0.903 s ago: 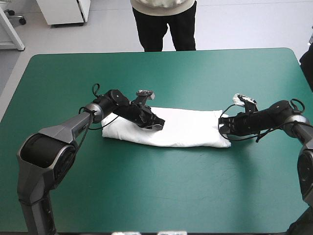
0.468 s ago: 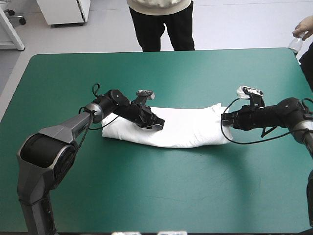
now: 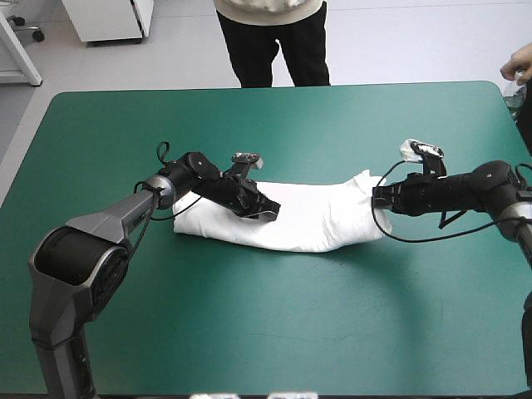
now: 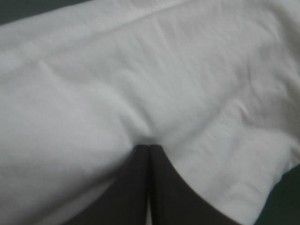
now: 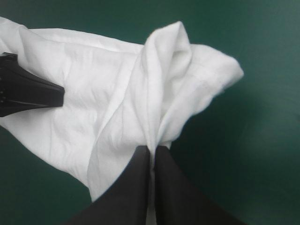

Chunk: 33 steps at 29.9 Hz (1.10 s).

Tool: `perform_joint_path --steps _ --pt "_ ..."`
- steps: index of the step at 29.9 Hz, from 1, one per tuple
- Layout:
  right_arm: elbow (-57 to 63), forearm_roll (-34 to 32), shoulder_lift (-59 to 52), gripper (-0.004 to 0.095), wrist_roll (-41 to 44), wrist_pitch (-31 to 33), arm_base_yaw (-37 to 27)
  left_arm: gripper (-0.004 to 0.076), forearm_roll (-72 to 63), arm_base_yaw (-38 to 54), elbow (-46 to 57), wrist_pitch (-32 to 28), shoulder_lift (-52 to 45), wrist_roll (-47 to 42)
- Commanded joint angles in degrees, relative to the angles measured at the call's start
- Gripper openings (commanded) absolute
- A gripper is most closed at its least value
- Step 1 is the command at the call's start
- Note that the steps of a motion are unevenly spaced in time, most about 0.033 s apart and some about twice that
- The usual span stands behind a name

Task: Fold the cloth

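The white T-shirt (image 3: pixel 316 218) lies as a long folded band across the middle of the table. My left gripper (image 3: pixel 270 209) rests shut on top of the band left of its middle. In the left wrist view its tip (image 4: pixel 149 147) presses into the T-shirt (image 4: pixel 140 70). My right gripper (image 3: pixel 376 198) is shut on the band's right end and holds it raised off the cover. In the right wrist view the T-shirt (image 5: pixel 117 93) rises in a pinched ridge from between the fingers of the right gripper (image 5: pixel 153 149), with the left gripper (image 5: pixel 56 95) lying on it farther off.
Bare teal-green cover (image 3: pixel 266 316) surrounds the T-shirt on all sides, widest toward the near edge. A person's hand (image 3: pixel 517 62) shows just beyond the table's far right corner.
My right gripper has closed on the band's right end, lifted it and drawn it a little leftward, so that end now stands up in a peak. The left gripper has stayed put.
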Motion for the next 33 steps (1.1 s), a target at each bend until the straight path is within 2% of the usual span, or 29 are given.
perform_joint_path --steps 1,8,12,23,29,33 --pt "-4.42 2.38 -2.68 -0.0011 0.73 0.64 2.26 -0.0009 -0.33 -0.23 -1.22 -2.19 -2.83 -0.48" --pt "-10.97 -4.58 -2.55 -0.0011 8.10 -1.73 9.11 -0.0009 0.35 -0.12 -1.47 -5.68 -5.94 -0.48" --pt "-13.89 -6.73 -2.47 -0.0011 10.61 -1.85 13.21 -0.0009 4.88 0.24 -2.59 -5.58 -9.92 -1.40" --pt "-24.99 -7.77 2.17 -0.0011 14.55 -2.82 25.24 -0.0009 28.99 9.44 -9.96 4.10 -28.42 -12.71" --pt "-36.62 -8.37 10.09 -0.0011 17.10 -2.16 31.64 -0.0009 33.22 14.61 -14.41 12.54 -35.75 -14.14" --pt "-45.95 -12.00 17.11 -0.0011 20.40 0.19 35.50 -0.0009 35.99 14.89 -14.68 14.83 -37.99 -14.14"
